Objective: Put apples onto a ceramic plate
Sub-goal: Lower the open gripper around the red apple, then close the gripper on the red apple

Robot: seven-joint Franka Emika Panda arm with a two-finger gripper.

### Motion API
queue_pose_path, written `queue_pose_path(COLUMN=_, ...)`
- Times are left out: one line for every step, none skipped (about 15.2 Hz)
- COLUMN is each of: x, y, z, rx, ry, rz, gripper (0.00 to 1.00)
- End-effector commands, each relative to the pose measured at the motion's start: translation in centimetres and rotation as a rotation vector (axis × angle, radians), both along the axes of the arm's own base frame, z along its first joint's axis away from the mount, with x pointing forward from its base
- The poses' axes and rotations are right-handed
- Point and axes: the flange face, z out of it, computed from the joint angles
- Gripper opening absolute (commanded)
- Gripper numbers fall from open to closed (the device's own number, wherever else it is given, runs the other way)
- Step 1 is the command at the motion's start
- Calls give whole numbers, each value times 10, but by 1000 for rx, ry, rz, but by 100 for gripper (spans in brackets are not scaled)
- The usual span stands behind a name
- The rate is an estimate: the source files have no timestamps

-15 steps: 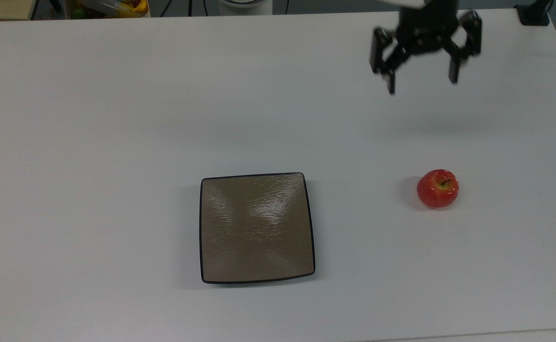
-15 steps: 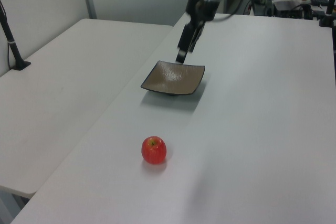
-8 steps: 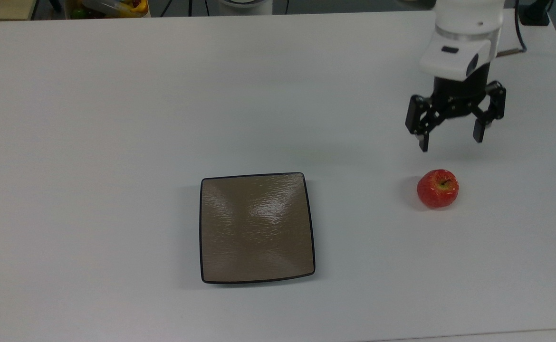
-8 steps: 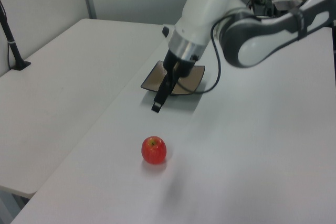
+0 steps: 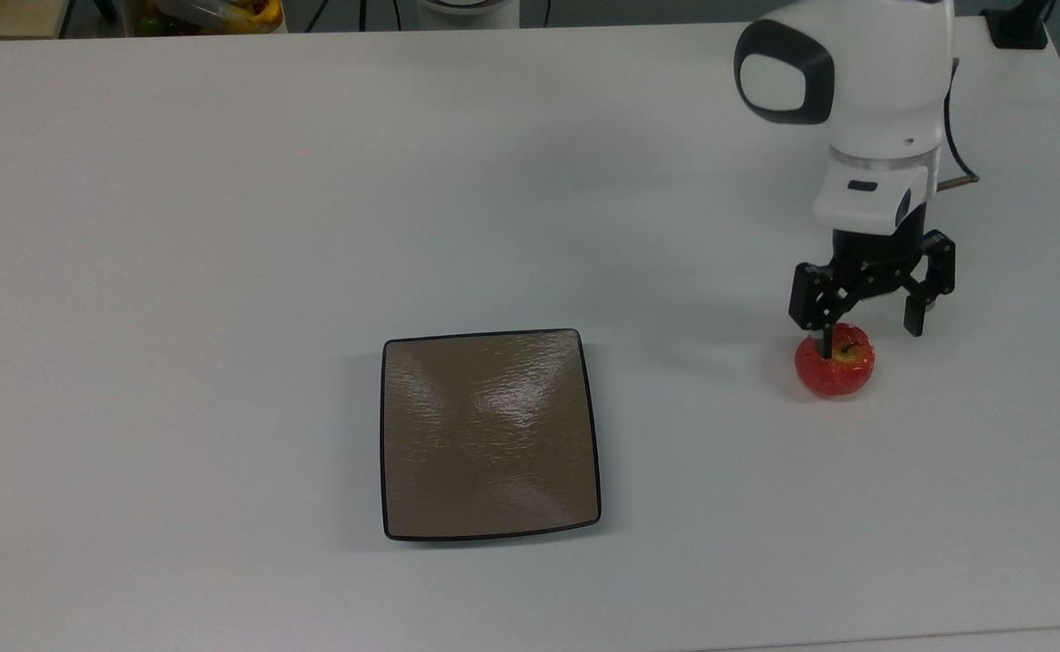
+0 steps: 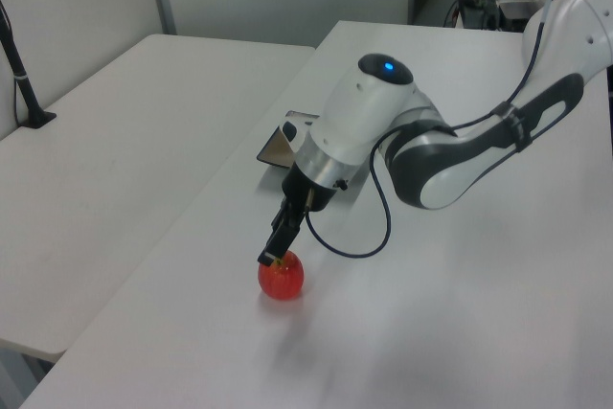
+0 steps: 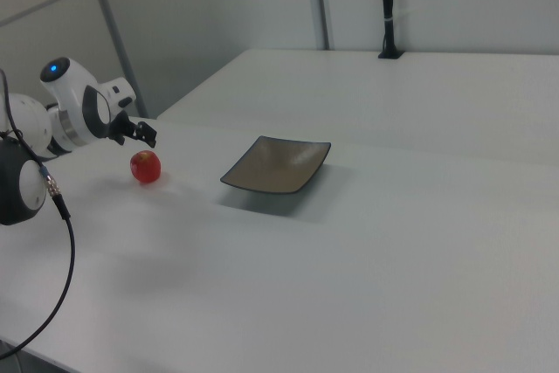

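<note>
The small red apple [image 5: 835,362] rests on the white table at the top view's right, well apart from the plate. My gripper [image 5: 868,334] hangs open just above it. One dark fingertip [image 5: 823,347] overlaps the apple's top beside the stem, while the other sits off to the apple's upper right. In the left view the gripper [image 6: 275,254] reaches down to the top of the apple [image 6: 281,278]. The right view has the gripper [image 7: 140,134] a little above the apple [image 7: 146,167]. The square taupe-brown plate [image 5: 490,435] lies bare at the table's middle; the arm covers part of the plate [image 6: 277,147] in the left view.
A container of colourful items [image 5: 208,13] sits past the table's far edge at the top view's upper left. A black post base [image 5: 1017,25] stands at the far right corner. A second white table [image 6: 105,141] with a black pole [image 6: 21,69] adjoins in the left view.
The open gripper has come down from the far side of the table to just over the apple. Apple and plate have not moved.
</note>
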Motion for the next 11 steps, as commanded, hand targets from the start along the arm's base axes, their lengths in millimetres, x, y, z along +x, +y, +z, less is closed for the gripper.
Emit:
queue_pose_path(x=3, y=8, z=-20, rx=-14, ry=-64, rz=32, gripper=100)
queue_pose_path(x=2, y=9, z=-28, rx=-34, ry=-68, rz=44, gripper=100)
queue_pose_path(x=3, y=9, z=-32, rx=-50, ry=-73, rz=52, gripper=100)
queue_pose_path(x=1, y=10, z=-36, rx=-55, ry=-70, rz=57, gripper=100)
queue_pose_path(x=1, y=10, z=-41, rx=-62, ry=-67, rz=57, gripper=100)
queue_pose_path(x=1, y=10, z=-42, rx=-64, ry=-65, rz=57, gripper=100)
queue_pose_path(x=-1, y=8, z=-49, rx=-73, ry=-55, rz=60, gripper=100)
queue_pose_path(x=-1, y=8, z=-52, rx=-83, ry=-56, rz=64, gripper=100)
queue_pose_path(x=-2, y=8, z=-53, rx=-98, ry=-63, rz=74, gripper=100)
queue_pose_path(x=-3, y=9, z=-54, rx=-106, ry=-66, rz=79, gripper=100)
queue_pose_path(x=-4, y=8, z=-59, rx=-112, ry=-59, rz=81, gripper=100)
